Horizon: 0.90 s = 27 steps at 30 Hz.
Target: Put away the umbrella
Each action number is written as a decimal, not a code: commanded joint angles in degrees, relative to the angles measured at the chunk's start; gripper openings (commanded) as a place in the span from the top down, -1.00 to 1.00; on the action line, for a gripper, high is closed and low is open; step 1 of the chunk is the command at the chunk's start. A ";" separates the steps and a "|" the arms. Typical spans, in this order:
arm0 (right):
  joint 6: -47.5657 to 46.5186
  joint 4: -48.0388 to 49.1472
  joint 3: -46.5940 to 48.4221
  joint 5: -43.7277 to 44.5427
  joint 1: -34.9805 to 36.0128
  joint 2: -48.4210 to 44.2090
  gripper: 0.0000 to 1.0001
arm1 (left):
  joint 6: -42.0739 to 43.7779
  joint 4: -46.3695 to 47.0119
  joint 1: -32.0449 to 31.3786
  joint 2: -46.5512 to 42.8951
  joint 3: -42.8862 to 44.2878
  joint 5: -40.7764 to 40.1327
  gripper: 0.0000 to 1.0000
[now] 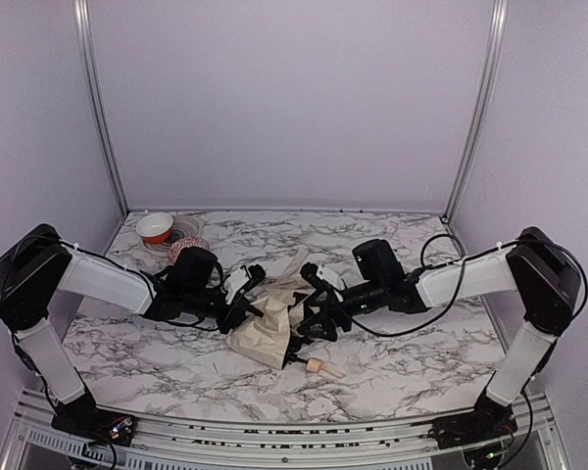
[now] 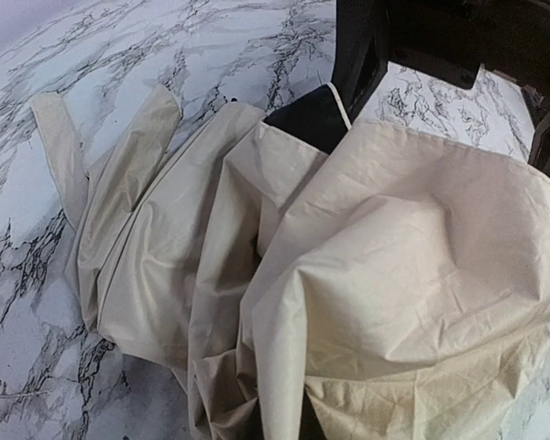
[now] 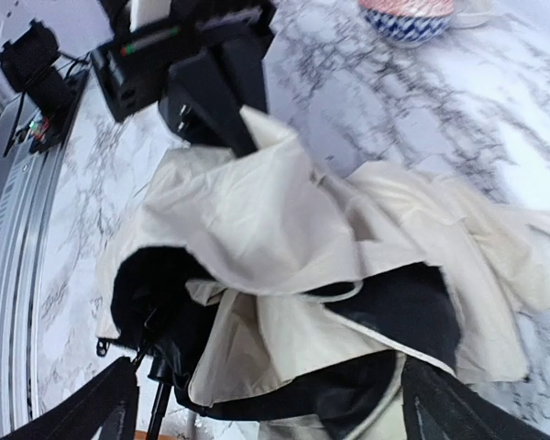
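The umbrella [image 1: 269, 328] lies collapsed in the middle of the marble table, cream fabric crumpled with black underside showing. Its tan wooden knob handle [image 1: 323, 367] points mostly to the right, slightly toward the near edge. My left gripper [image 1: 247, 302] is at the umbrella's left side. In the right wrist view it [image 3: 229, 119] pinches a raised peak of cream fabric. In the left wrist view the fabric [image 2: 394, 257] hides its fingers. My right gripper [image 1: 312, 311] is at the right side, open, fingers [image 3: 82, 412] wide apart around the bunched canopy [image 3: 284, 229] and black shaft [image 3: 156, 412].
A red and white bowl [image 1: 155, 227] and a patterned bowl stand at the back left. The blue-patterned bowl [image 3: 403, 18] shows beyond the umbrella in the right wrist view. The table's metal front rail [image 3: 9, 275] runs along the left there.
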 commanded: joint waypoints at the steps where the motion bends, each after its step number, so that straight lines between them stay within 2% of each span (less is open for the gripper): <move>1: 1.35 -2.61 -0.10 9.93 0.36 -8.26 -0.99 | -0.33 -0.32 0.21 -1.04 -0.60 2.08 1.00; 7: 2.00 0.86 0.09 20.43 9.28 -12.45 -1.00 | -1.17 -0.32 0.21 -1.28 -0.25 3.02 1.00; 13: 3.89 -0.95 6.40 18.90 11.13 -4.50 -0.99 | -1.31 -0.38 0.13 -1.56 -0.18 2.77 1.00; 15: 3.50 -2.11 7.99 17.81 11.51 -2.38 -0.89 | -1.43 -0.45 0.12 -1.55 -0.19 2.50 1.00; 18: 3.39 -4.86 10.03 19.29 11.60 0.15 -0.52 | -1.44 -0.66 0.12 -1.78 -0.11 2.60 1.00; 23: 2.89 -7.00 10.05 18.27 10.64 1.11 0.42 | -1.22 -0.91 0.21 -3.28 -0.06 2.70 1.00; 26: 1.87 -7.20 9.37 16.04 10.22 0.75 0.80 | -1.17 -1.78 0.21 -4.22 0.38 2.83 0.99; 27: 1.28 -7.07 9.04 15.23 10.27 0.52 0.93 | -1.23 -2.76 0.21 -4.70 0.94 3.36 0.65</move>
